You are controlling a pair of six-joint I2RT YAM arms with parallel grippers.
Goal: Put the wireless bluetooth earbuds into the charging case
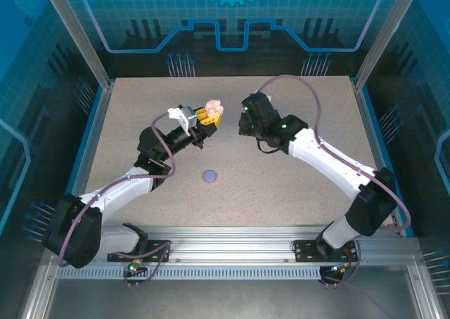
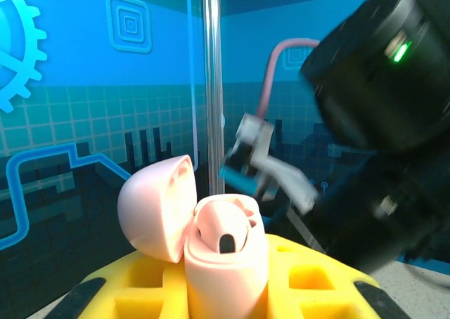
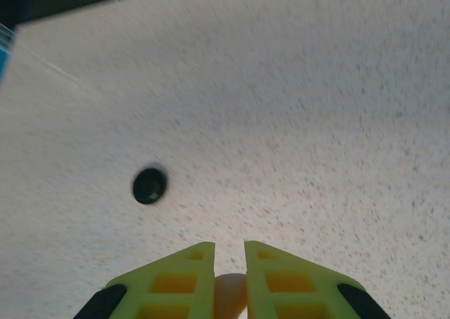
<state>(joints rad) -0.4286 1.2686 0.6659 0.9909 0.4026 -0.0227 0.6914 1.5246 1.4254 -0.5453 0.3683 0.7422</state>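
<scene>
My left gripper (image 1: 208,117) is raised above the table and shut on a pale pink charging case (image 2: 225,263), which stands upright between the yellow fingers (image 2: 309,277). The lid (image 2: 156,208) is swung open to the left. One pale pink earbud (image 2: 223,229) sits in the case with its dark tip facing me. My right gripper (image 3: 229,252) is shut on another small pale pink earbud (image 3: 228,296), mostly hidden between the fingers. In the top view the right gripper (image 1: 242,124) hovers just right of the pink case (image 1: 214,109). Lilac and black earbuds are out of view.
A closed round lilac case (image 1: 209,176) lies on the speckled table (image 1: 281,185) in front of both grippers. A small round black object (image 3: 149,185) lies on the table below the left gripper. Glass walls and metal posts (image 2: 212,87) enclose the workspace.
</scene>
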